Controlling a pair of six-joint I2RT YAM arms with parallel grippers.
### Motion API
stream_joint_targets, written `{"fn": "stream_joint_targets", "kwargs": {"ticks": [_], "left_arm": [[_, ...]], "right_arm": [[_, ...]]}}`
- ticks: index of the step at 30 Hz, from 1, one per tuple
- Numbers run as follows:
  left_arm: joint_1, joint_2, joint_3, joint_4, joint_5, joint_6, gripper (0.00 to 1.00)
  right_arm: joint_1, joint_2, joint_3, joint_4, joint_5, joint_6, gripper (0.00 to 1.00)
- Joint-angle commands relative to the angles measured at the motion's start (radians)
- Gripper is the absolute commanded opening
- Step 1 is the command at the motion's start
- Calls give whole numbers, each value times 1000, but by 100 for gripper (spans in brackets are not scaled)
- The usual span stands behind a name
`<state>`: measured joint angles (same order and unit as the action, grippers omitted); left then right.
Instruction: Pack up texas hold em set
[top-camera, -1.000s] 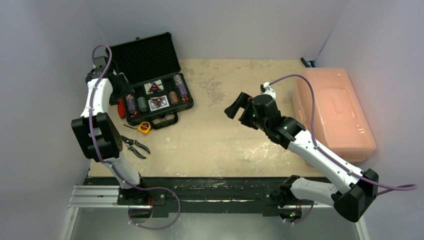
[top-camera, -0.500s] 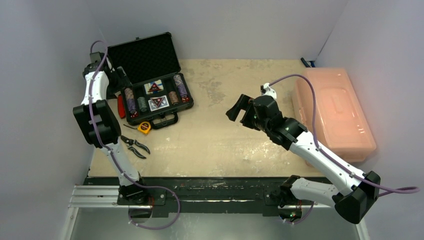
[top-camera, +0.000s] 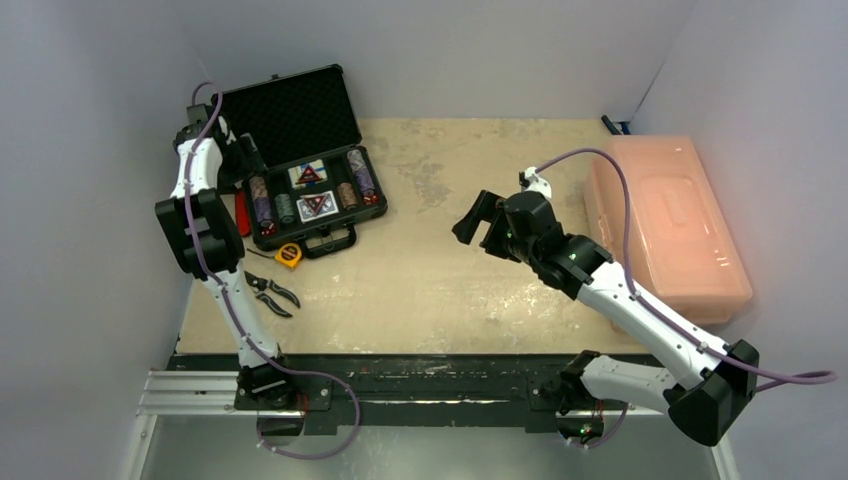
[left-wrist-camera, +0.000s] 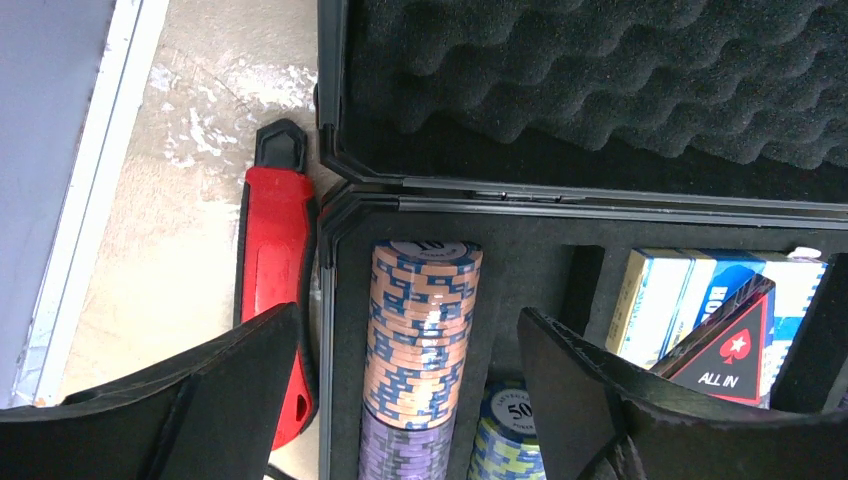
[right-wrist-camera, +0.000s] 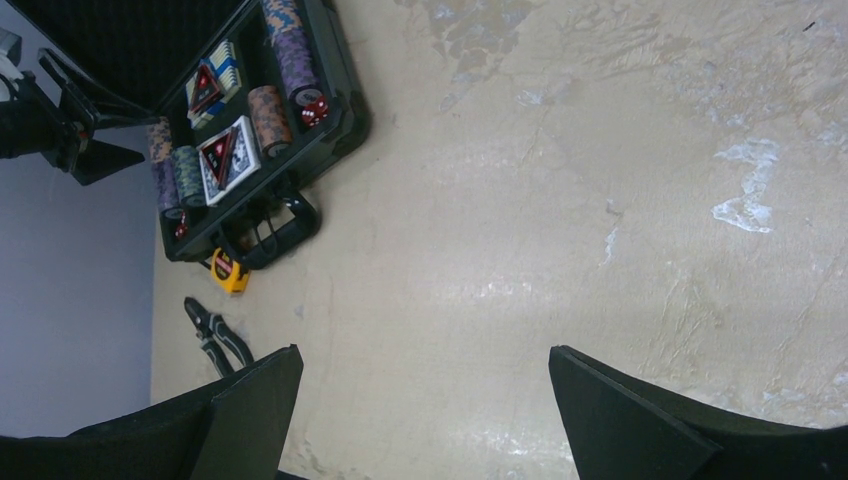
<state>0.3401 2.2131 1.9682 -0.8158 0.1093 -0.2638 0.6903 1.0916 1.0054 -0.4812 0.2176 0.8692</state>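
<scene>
From above: black case (top-camera: 290, 118) open at the far-left corner of the table (top-camera: 450, 290), foam-lined lid tipped back, handle toward the arms. In the tray, chip stacks (top-camera: 262, 207) lying in rows, two card decks (top-camera: 317, 205) in the middle, red dice (top-camera: 372, 197) at the right end. Left gripper (top-camera: 243, 160) over the case's left edge, jaws spread, holding nothing. Right gripper (top-camera: 478, 218) mid-table, well apart from the case, spread wide and empty. Just beside the case: red-handled knife (top-camera: 242, 212) and yellow tape measure (top-camera: 290, 255); pliers (top-camera: 270, 293) nearer the arms. Pink bin (top-camera: 670, 225) at far right.

Left wrist: an orange-and-blue stack in its slot below the parted fingers (left-wrist-camera: 240, 390), a deck topped with an "ALL IN" card to its right, knife just outside the case wall.

Right wrist: bare tabletop between the wide fingers (right-wrist-camera: 240, 410), case in the upper-left corner, tape measure and pliers below it.
</scene>
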Motion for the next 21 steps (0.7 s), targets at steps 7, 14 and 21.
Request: {"fn": "stream_joint_targets", "kwargs": {"ticks": [7, 14, 21], "left_arm": [[-51, 91, 134, -58, -45, 52, 72], [-78, 106, 135, -88, -93, 17, 71], [-120, 104, 106, -109, -114, -16, 71]], "right_arm": [[-4, 42, 17, 13, -3, -27, 99], [-4, 36, 9, 17, -8, -23, 99], [-5, 29, 8, 16, -17, -20, 99]]}}
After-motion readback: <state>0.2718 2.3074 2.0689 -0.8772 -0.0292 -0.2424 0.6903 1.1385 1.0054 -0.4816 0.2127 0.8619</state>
